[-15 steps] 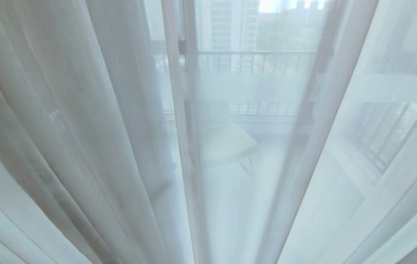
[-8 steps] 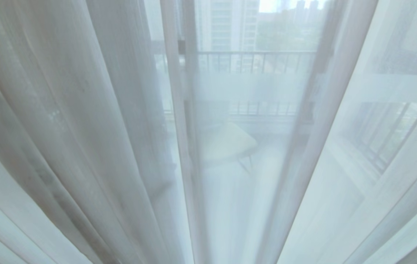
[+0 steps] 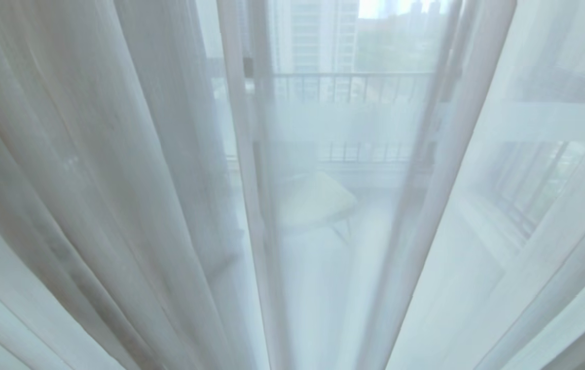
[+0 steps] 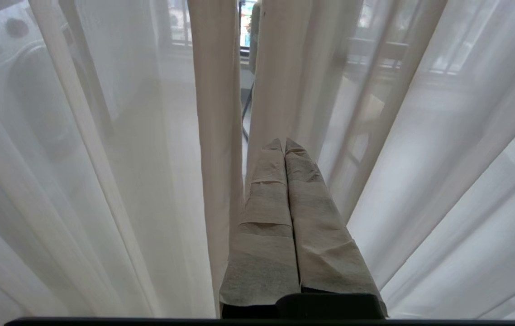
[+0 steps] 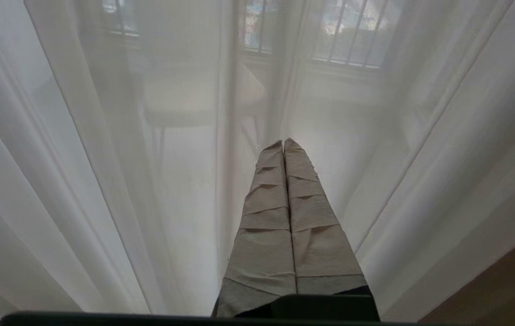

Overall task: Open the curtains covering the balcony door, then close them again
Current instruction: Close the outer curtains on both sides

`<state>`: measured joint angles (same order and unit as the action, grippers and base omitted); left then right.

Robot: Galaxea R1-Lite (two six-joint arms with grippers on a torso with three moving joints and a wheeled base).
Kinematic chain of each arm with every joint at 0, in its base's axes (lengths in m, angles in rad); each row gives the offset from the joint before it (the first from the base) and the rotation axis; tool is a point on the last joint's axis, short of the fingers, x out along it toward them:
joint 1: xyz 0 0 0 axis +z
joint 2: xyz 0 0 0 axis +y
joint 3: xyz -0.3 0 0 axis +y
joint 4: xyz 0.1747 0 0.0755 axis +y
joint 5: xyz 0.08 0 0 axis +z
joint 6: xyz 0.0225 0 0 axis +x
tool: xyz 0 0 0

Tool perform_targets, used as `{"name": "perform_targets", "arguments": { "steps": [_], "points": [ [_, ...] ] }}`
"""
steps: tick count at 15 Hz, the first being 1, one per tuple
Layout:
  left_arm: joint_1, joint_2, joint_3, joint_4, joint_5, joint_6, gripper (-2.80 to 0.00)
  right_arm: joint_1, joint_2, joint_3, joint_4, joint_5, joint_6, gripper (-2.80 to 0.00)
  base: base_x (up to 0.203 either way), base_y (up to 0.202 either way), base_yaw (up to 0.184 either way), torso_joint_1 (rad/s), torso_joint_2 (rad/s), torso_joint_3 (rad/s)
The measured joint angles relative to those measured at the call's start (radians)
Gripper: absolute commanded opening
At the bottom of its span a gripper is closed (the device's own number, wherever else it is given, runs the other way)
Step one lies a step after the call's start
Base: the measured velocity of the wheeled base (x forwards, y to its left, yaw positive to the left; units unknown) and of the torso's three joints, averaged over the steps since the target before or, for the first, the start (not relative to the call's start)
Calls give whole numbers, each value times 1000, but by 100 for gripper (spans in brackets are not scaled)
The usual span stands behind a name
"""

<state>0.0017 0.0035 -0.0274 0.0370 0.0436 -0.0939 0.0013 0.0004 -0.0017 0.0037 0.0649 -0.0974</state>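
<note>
Left gripper (image 4: 283, 144) is pressed shut, empty, tips pointing at a narrow slit in the curtains (image 3: 117, 169). Right gripper (image 5: 283, 144) is shut too, holding nothing, facing unbroken folds. One sheer white layer, hanging in soft vertical folds, fills the head view, drawn across the door (image 3: 260, 128); its dark frame shows through.

Balcony railing (image 3: 354, 82), pale chair (image 3: 313, 200), distant tower blocks (image 3: 318, 36)
</note>
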Motion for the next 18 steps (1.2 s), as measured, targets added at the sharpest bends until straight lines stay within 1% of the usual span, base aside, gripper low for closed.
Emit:
{"name": "perform_targets", "arguments": {
  "steps": [18],
  "points": [
    [0, -1, 1, 1, 0, -2, -280, 0, 0, 0, -1, 0, 0, -280, 0, 191, -1, 2, 3, 2]
  ]
}}
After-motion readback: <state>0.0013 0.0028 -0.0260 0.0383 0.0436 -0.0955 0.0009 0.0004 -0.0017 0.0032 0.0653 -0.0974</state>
